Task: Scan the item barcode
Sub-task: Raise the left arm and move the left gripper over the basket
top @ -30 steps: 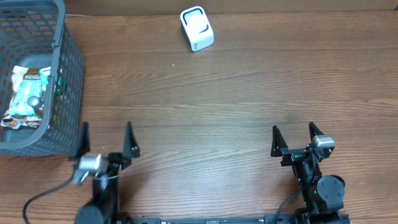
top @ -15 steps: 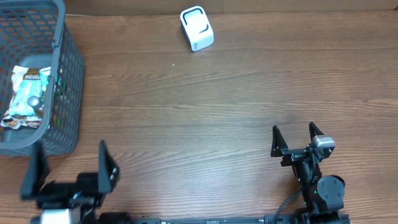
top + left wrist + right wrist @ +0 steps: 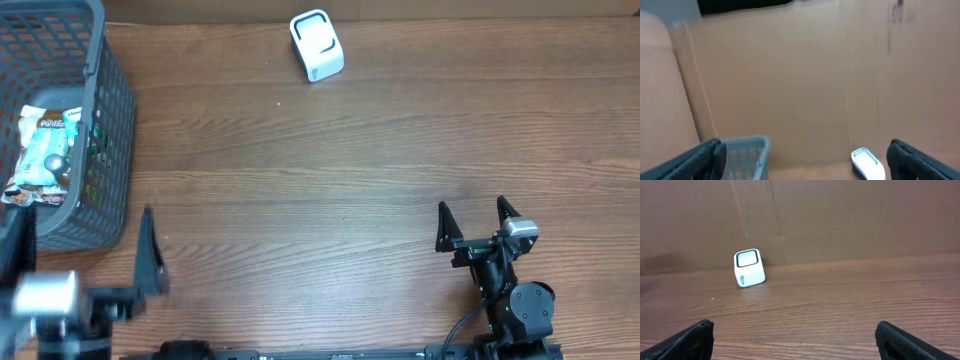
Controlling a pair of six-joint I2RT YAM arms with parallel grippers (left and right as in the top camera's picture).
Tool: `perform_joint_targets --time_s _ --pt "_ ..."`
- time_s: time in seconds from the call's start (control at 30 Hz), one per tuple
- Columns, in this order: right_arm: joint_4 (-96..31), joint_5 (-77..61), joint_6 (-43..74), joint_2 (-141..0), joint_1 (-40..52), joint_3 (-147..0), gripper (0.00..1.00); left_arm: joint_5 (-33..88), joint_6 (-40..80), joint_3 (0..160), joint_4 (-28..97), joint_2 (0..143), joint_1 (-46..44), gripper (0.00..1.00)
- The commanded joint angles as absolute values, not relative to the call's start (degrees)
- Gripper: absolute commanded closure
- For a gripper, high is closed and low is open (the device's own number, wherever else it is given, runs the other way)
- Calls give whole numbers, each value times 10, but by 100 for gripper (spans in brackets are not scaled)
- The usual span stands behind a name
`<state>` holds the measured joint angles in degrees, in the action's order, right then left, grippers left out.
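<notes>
At the tabletop's far left corner stands one grey mesh basket (image 3: pixel 110 120). The item to scan, a snack packet (image 3: pixel 45 150), lies inside it. I count one packet for sure, and the crumpled foil at its near end may be a second. The left gripper (image 3: pixel 88 232), jaws spread wide and empty, hangs by the basket's near wall, blurred. Reaching in from there, a finger could catch the mesh rim and drag the basket, or pinch the slick packet right over its barcode. One white scanner (image 3: pixel 316 45) sits at the middle of the far edge. The right gripper (image 3: pixel 472 212), also wide open and holding nothing, sits near the front edge, toward the right. Two grippers in all.
</notes>
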<state>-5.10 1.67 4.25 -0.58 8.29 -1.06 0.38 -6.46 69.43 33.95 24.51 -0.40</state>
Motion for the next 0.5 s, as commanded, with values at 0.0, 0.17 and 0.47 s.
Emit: perform_joint_targets --time_s 0.0,0.17,0.47 --pt "-47 14 40 -2 81 -4 0 -2 -77 780 413 341 -8 0" --pt "-47 14 40 -2 81 -4 0 20 -77 889 539 469 -8 1" --pt "-47 14 40 -2 81 -4 0 45 -77 951 634 613 -8 0"
